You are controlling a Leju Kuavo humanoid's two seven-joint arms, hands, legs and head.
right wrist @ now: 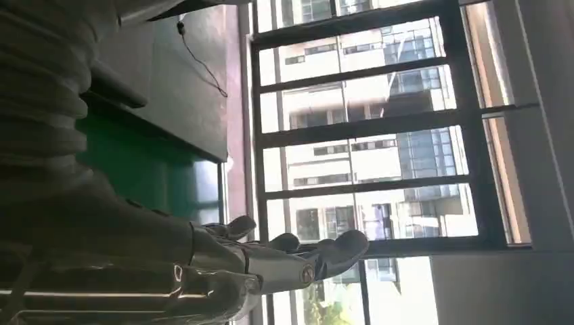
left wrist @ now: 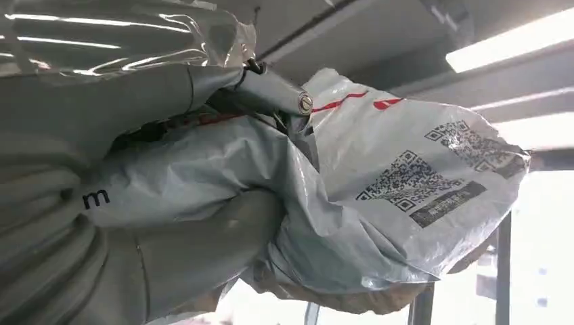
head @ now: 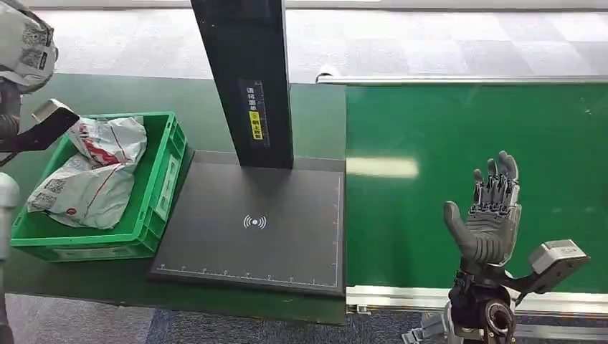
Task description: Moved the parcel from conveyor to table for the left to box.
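The left hand [left wrist: 156,223] clutched the grey parcel [left wrist: 406,183] (QR labels facing out) at about ten o'clock, above the green crate [head: 161,179] already holding two parcels [head: 89,179]. The right hand [head: 490,215] hovered over the green conveyor [head: 430,129] at four o'clock, fingers [head: 502,172] spread, holding nothing.

A crumpled grey parcel [left wrist: 379,196] with QR codes and red marks, gripped by the left hand [left wrist: 169,223].
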